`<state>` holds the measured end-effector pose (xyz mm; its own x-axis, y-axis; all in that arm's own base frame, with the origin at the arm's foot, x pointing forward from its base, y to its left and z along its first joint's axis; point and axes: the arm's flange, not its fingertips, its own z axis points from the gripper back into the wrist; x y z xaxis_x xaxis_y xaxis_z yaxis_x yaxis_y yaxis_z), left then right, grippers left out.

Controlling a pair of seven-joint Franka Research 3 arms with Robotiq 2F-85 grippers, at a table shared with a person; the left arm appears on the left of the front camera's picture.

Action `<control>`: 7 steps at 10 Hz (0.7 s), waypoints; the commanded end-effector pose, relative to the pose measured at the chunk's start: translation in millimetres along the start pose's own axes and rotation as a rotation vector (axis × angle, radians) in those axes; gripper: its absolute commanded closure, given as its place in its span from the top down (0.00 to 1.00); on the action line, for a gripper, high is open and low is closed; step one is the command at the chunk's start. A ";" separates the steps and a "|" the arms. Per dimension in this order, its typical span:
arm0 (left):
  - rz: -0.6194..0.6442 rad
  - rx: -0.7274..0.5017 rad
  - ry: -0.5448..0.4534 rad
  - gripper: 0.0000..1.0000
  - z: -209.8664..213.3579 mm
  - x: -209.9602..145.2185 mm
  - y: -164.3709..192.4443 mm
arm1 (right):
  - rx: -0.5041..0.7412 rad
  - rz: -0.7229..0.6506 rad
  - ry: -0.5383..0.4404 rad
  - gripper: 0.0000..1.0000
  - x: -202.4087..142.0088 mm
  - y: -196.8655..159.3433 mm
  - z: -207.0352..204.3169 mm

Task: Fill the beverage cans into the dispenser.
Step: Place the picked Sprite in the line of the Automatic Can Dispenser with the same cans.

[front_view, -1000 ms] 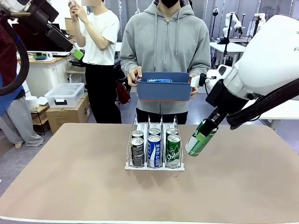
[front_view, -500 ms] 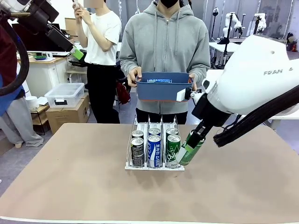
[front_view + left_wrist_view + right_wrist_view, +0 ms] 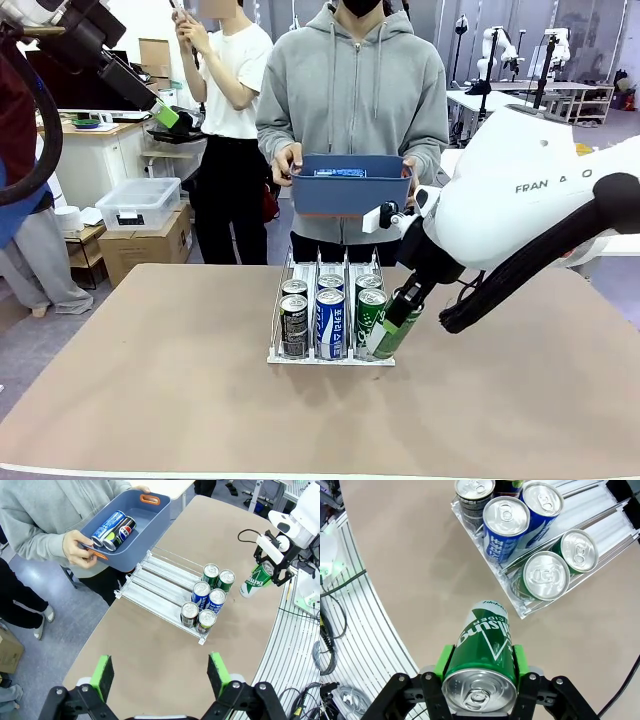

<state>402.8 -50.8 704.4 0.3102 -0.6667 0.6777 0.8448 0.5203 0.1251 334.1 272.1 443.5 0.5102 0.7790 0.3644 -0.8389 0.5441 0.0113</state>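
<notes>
Brown tabletop point(image 3: 150, 400) carries the white wire dispenser point(image 3: 330, 359), with two cans point(image 3: 330, 320) standing at the near end of each lane. Right jaws are clamped round a green can point(image 3: 485, 630), tilted just beside the dispenser's right front corner. Left jaws gape empty, high above. The can is probably full, so weighty, smooth and thin-walled; best held mid-body and squeezed gently.

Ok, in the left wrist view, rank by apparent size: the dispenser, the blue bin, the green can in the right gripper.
1. The dispenser and the blue bin: too alike to rank.
2. The green can: clearly smallest.
</notes>
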 end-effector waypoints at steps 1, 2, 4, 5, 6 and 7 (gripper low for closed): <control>0.006 0.005 0.001 1.00 0.5 -1.1 1.5 | -0.073 -0.019 -0.007 0.58 13.2 -3.3 -4.5; 0.006 0.005 0.001 1.00 0.5 -1.1 1.5 | -0.090 -0.025 -0.016 0.58 15.7 -8.9 -8.1; 0.006 0.005 0.001 1.00 0.5 -1.1 1.5 | -0.115 -0.026 -0.029 0.58 21.4 -19.6 -12.1; 0.006 0.005 0.001 1.00 0.5 -1.1 1.5 | -0.128 -0.024 -0.034 0.58 25.8 -25.2 -14.3; 0.006 0.005 0.001 1.00 0.5 -1.1 1.5 | -0.142 -0.023 -0.037 0.58 28.7 -30.5 -16.5; 0.006 0.005 0.001 1.00 0.5 -1.1 1.5 | -0.145 -0.024 -0.043 0.58 31.6 -37.0 -19.8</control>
<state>402.8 -50.8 704.4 0.3102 -0.6667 0.6777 0.8448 0.5203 0.1251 369.5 272.8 432.9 0.5161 0.7741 0.3666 -0.8148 0.5757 -0.0684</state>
